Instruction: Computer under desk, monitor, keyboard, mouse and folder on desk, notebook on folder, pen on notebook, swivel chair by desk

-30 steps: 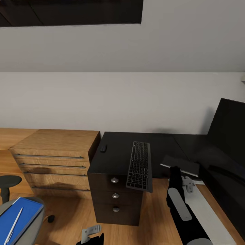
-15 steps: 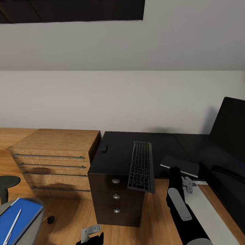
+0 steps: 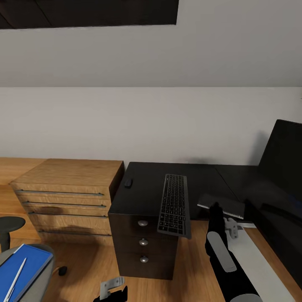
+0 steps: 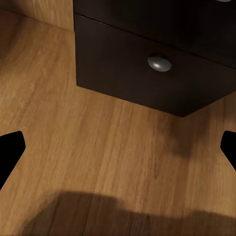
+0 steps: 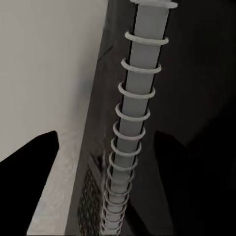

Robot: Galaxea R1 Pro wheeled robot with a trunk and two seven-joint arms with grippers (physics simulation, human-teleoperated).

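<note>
The spiral notebook (image 3: 221,204) hangs over the black desk (image 3: 142,188) beside the monitor (image 3: 283,167), with my right gripper (image 3: 216,209) partly open around it. Its wire binding (image 5: 129,128) runs between the dark fingers (image 5: 29,172) in the right wrist view. A grey keyboard (image 3: 173,204) lies lengthwise on the desk, its near end overhanging the front edge. The small black mouse (image 3: 128,183) sits near the desk's left edge. At the lower left, the blue folder (image 3: 21,266) rests on the swivel chair (image 3: 40,281) with the white pen (image 3: 16,274) on it. My left gripper (image 3: 113,290) hangs open above the floor.
A wooden chest of drawers (image 3: 67,193) stands left of the desk. The desk's drawer unit (image 3: 143,241) with round knobs (image 4: 159,63) faces me. The chair's armrest (image 3: 10,224) is at far left. Wood flooring (image 4: 98,147) lies below the left gripper.
The view shifted slightly at first. My right gripper has nudged a little upward; the keyboard, mouse and folder have stayed put.
</note>
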